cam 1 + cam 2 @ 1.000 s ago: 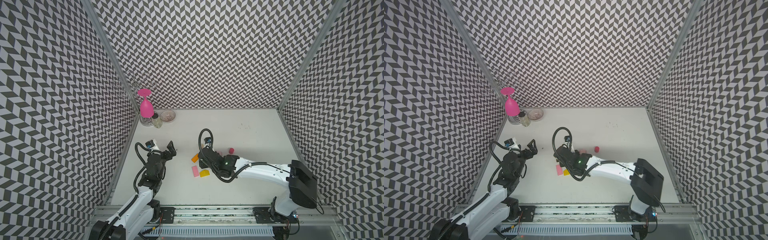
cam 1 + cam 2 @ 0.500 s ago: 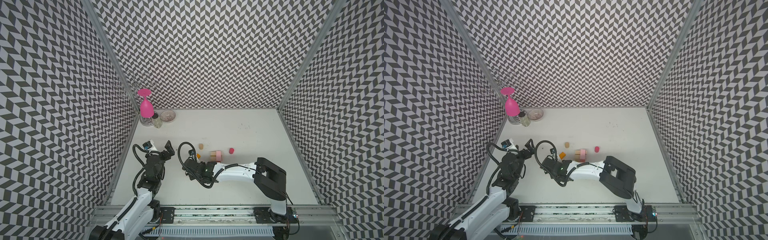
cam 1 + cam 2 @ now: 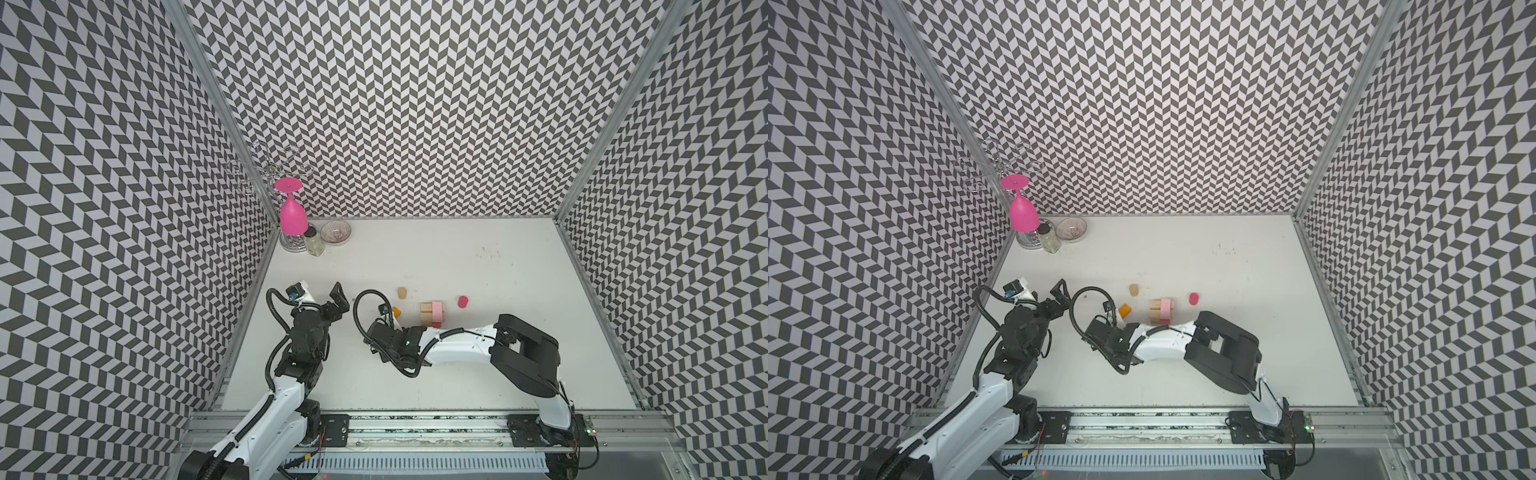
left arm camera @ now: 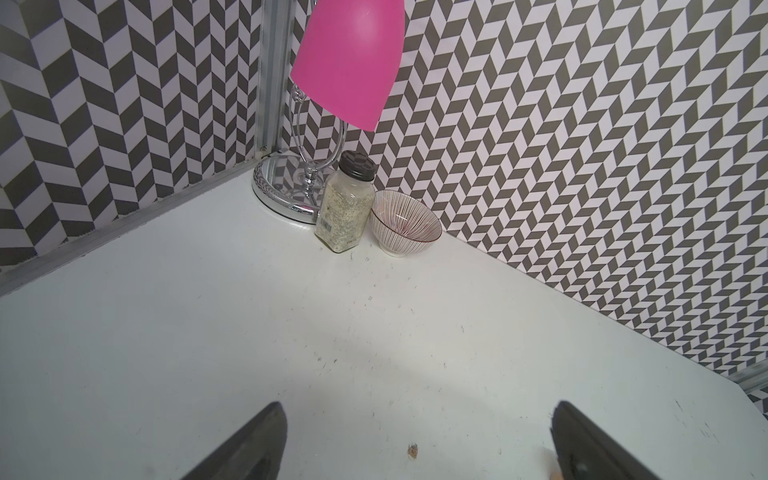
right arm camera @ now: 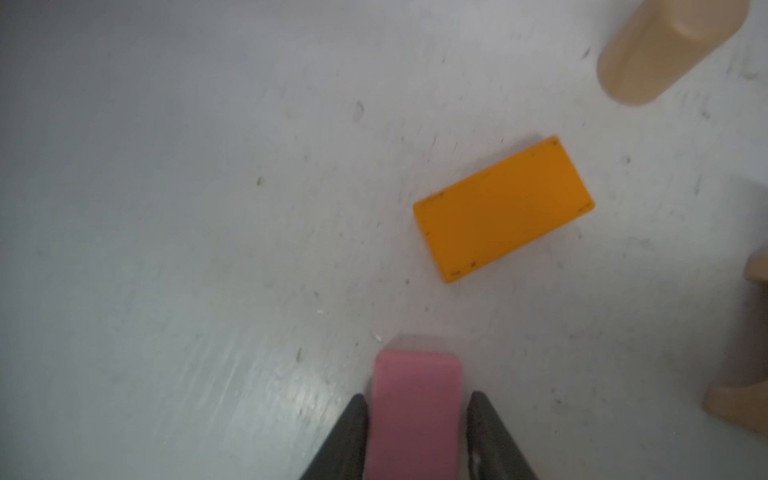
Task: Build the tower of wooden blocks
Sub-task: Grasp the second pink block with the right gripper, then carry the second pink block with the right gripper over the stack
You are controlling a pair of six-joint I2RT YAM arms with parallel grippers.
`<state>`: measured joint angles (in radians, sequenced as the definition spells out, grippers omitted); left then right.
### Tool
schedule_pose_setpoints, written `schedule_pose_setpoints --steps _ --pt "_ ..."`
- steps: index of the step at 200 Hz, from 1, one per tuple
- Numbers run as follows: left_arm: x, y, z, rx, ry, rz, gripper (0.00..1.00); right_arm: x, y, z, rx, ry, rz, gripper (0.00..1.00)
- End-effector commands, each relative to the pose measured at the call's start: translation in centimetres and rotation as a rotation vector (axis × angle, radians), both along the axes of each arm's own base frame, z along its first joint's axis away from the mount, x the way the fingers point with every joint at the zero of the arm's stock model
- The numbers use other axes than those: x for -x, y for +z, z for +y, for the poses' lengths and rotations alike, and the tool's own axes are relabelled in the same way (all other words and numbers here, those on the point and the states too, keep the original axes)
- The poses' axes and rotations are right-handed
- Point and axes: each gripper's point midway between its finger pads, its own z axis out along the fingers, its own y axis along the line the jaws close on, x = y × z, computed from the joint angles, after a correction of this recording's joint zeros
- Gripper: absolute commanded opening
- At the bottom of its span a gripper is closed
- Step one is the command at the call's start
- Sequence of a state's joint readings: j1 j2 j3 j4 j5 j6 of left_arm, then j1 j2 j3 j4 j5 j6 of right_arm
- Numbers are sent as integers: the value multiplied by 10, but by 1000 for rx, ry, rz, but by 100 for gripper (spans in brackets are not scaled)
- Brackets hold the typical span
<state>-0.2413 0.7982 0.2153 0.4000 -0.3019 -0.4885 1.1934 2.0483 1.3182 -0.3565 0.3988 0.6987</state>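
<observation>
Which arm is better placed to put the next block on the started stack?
Right. The right gripper straddles a pink block, and the started tower sits close beside that arm. The left gripper is open, empty and faces the pink goblet.

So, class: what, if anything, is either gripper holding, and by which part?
Right gripper pinches the flat pink wooden block across its long sides; left gripper empty.
</observation>
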Motion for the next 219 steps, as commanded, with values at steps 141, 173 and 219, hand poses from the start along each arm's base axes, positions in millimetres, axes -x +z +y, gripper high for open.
schedule_pose_setpoints --steps 141,173,219 --pt "2 0 5 6 24 -10 100 -48 106 -50 -169 -253 -183 9" --pt "3 1 6 5 24 -13 100 -65 107 -70 -151 -357 -201 3" --pt "2 1 5 5 19 -15 100 -78 93 -84 -103 -413 -182 3"
